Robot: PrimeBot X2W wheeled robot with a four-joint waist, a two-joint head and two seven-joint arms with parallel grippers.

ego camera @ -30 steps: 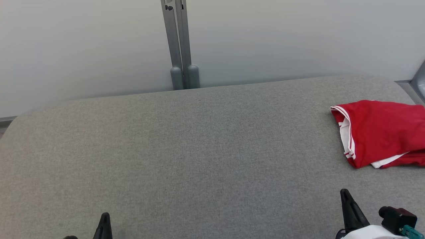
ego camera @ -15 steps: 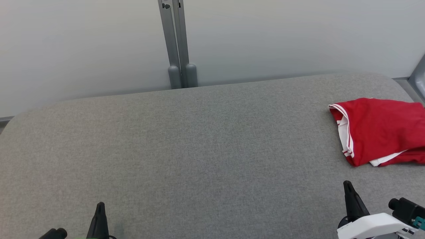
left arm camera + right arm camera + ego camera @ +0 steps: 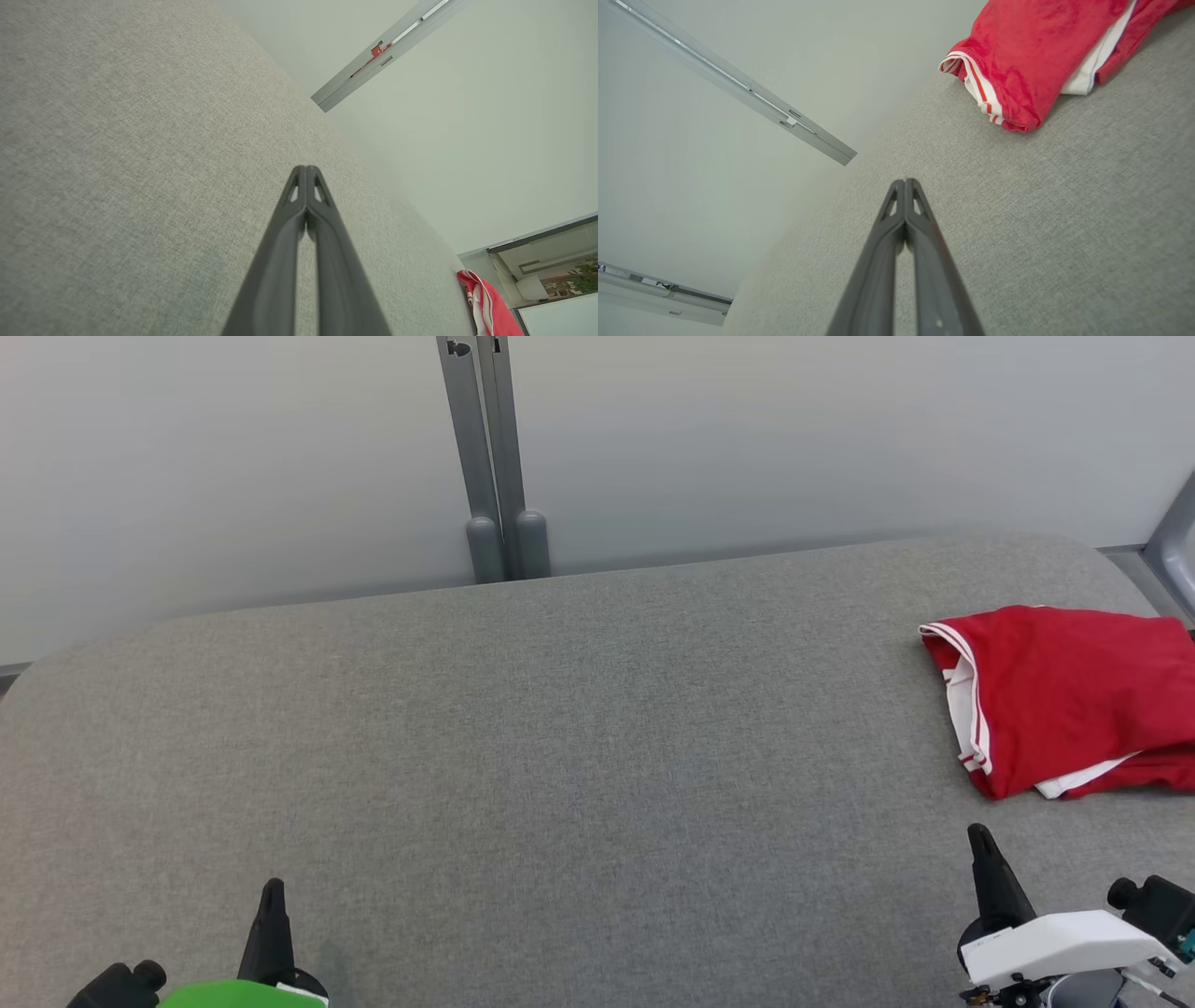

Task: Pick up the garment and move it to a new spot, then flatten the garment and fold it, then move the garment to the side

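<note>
Head view has the red garment (image 3: 1064,695), trimmed with white stripes, lying doubled over in a flattish heap at the far right of the grey fabric-topped desk (image 3: 560,737). The garment's right part is cut off by the picture's edge.

The right claw (image 3: 977,835) sits at the lower right, its two fingers pressed together to a single point and holding nothing. The garment lies ahead of it and a little to its right, with bare desk between them. The left claw (image 3: 272,887) is at the lower left, also pinched fully together and empty, well apart from the garment across the width of the desk.

In the right wrist view the garment's striped hem is at the upper right, beyond the closed fingertips and not touching them. In the left wrist view the garment is a small red patch at the lower right, far beyond the fingertips.

A grey post (image 3: 485,457) stands against the pale wall (image 3: 794,439) behind the desk.
</note>
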